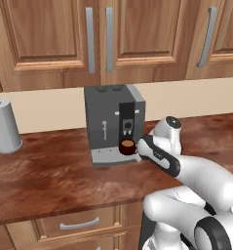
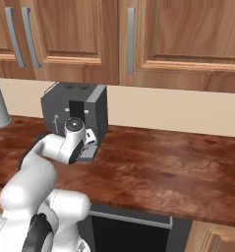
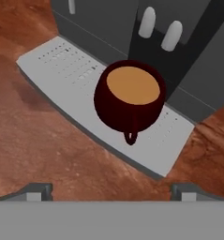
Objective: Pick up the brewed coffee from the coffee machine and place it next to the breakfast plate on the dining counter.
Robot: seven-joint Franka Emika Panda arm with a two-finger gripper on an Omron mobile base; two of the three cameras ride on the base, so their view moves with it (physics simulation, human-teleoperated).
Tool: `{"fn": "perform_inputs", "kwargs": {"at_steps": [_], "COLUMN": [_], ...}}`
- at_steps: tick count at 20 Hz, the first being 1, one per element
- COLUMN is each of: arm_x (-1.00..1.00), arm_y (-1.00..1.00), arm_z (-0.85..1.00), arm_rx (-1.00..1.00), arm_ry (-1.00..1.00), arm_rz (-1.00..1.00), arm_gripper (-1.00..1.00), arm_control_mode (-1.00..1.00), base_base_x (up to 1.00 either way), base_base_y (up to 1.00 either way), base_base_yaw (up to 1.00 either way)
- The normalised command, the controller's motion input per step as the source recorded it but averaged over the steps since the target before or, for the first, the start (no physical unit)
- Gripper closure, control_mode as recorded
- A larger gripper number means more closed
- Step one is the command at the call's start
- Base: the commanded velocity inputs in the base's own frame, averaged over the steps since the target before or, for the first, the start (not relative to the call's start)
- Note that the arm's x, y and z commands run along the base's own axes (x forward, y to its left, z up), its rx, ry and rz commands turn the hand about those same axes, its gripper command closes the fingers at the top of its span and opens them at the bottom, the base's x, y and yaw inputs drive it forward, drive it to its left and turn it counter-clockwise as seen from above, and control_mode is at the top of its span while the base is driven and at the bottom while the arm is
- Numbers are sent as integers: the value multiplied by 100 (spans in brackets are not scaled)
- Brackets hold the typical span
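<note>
A dark red-brown mug of brewed coffee (image 3: 130, 96) waits on the drip tray (image 3: 57, 61), under the spouts of the coffee machine (image 1: 113, 122).
Just right of the machine, the gripper (image 3: 111, 191) stands released, jaws wide, not yet touching the mug; it should advance level, centre on the body and not the handle (image 3: 130, 137) facing it, then close gently, because the liquid is near the rim.
</note>
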Motion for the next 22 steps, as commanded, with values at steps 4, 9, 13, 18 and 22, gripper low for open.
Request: {"fn": "perform_inputs", "kwargs": {"at_steps": [4, 9, 13, 18, 22], "arm_x": [31, 26, 18, 14, 17], "arm_y": [6, 10, 2, 0, 0], "arm_z": [0, -5, -14, -20, -19], "arm_rx": [0, 0, 0, 0, 0], "arm_ry": [0, 0, 0, 0, 0], "arm_rz": [0, 0, 0, 0, 0], "arm_gripper": [-100, -100, -100, -100, -100], "arm_control_mode": [-100, -100, -100, -100, -100], "base_base_x": [0, 0, 0, 0, 0], "base_base_y": [0, 0, 0, 0, 0], "base_base_yaw": [0, 0, 0, 0, 0]}}
